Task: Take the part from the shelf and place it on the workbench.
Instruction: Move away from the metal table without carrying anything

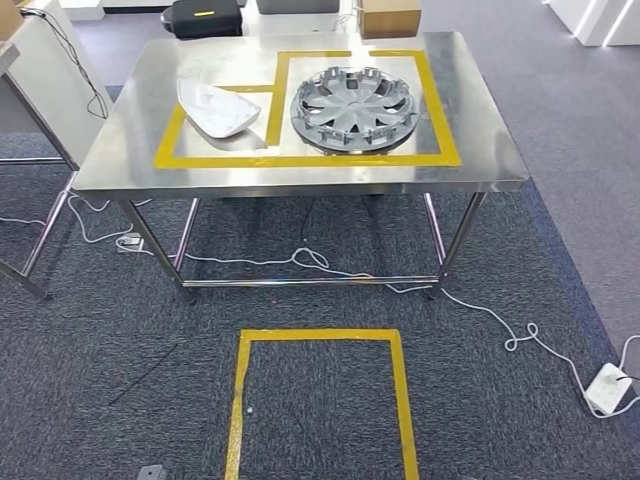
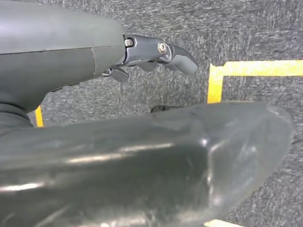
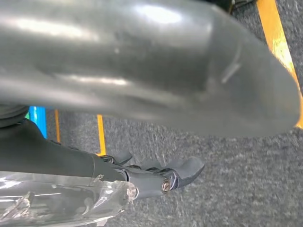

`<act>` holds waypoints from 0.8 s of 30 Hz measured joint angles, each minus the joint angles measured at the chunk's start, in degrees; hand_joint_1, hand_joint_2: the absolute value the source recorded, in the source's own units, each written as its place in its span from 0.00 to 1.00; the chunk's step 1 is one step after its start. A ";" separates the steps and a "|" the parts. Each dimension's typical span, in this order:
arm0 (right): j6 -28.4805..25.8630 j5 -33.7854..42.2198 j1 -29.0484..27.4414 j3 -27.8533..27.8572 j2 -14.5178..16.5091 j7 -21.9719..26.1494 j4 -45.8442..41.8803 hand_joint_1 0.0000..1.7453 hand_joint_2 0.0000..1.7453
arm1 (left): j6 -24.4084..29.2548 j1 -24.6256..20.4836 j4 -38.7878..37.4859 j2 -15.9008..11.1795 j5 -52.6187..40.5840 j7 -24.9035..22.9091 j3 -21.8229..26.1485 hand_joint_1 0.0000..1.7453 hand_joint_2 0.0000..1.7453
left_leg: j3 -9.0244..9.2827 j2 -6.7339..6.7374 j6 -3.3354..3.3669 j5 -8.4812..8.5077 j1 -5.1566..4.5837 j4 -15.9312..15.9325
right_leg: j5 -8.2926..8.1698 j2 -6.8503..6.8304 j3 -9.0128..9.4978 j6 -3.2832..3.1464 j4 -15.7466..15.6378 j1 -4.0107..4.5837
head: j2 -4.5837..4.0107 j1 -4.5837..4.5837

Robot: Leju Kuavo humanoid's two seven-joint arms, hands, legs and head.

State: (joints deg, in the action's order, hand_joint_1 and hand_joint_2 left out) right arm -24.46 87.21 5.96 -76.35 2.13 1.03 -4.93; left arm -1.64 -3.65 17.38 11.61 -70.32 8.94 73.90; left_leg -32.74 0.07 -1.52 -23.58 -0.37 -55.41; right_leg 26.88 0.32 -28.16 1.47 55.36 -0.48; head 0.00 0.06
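The steel workbench stands ahead, marked with yellow tape frames. In the left frame lies a white curved part. The right frame holds a grey wheel cover. In the left wrist view my left hand hangs above the carpet, its fingers stretched out and holding nothing. My right hand hangs the same way over the carpet, with straight fingers around nothing. A clear glossy piece shows beside the right hand; I cannot tell what it is.
A yellow tape square marks the carpet in front of the workbench. White cables trail under the table to a power strip. A second table stands at the left. A cardboard box and a black case lie beyond.
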 joint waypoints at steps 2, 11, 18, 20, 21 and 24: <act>-0.01 0.00 0.00 0.00 0.01 0.01 0.01 0.00 0.00 | 0.00 0.03 0.00 -0.01 0.00 0.00 0.00 0.00 0.00 | -2.31 -0.02 -0.65 -4.71 0.14 -5.53 | -0.98 -0.10 -1.02 -0.64 -0.02 -0.05 | 0.00 -0.25; 0.06 0.00 -0.04 0.00 0.01 0.03 0.02 0.00 0.00 | 0.05 -0.27 -0.01 0.02 -0.02 0.08 0.00 0.00 0.00 | 6.27 -0.07 0.26 -4.19 0.07 0.74 | -4.18 -0.09 -5.19 0.33 0.89 0.38 | 0.01 -0.37; 0.39 0.00 -0.27 -0.01 0.04 0.29 0.01 0.00 0.00 | -0.02 -0.25 -0.02 0.05 -0.04 0.49 0.02 0.00 0.00 | 4.10 0.15 2.65 -1.96 0.14 1.75 | 2.75 -0.12 -9.76 2.37 10.72 0.24 | 0.01 0.09; 0.83 0.00 -0.28 0.00 0.04 0.67 0.01 0.00 0.00 | -0.09 -0.13 -0.02 0.05 -0.04 0.52 0.02 0.00 0.00 | 3.00 0.16 2.68 -1.15 0.06 1.69 | 5.70 -0.11 -11.64 2.56 17.42 0.23 | 0.00 0.13; 1.02 0.00 -0.31 0.00 0.03 0.88 0.02 0.00 0.00 | -0.11 -0.07 -0.02 0.05 -0.04 0.52 0.02 0.00 0.00 | 2.54 0.16 2.62 -0.77 0.04 1.66 | 5.50 -0.12 -11.05 2.56 17.84 0.23 | 0.00 0.13; 1.57 0.00 -0.23 0.03 0.04 1.41 0.01 0.00 0.00 | -0.10 -0.02 -0.02 0.06 -0.09 0.58 0.02 0.00 0.00 | 1.70 0.16 2.13 0.00 -0.04 1.56 | 1.74 -0.26 -2.91 2.29 6.63 0.20 | 0.00 0.15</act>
State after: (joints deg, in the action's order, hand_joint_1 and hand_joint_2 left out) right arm -22.89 87.21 5.72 -76.31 2.17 2.44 -4.92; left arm -1.74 -3.67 17.35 11.67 -70.41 9.52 73.92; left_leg -31.05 0.22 0.62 -23.58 -0.40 -53.84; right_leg 28.62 0.06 -31.08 3.76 61.99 -0.28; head 0.00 0.21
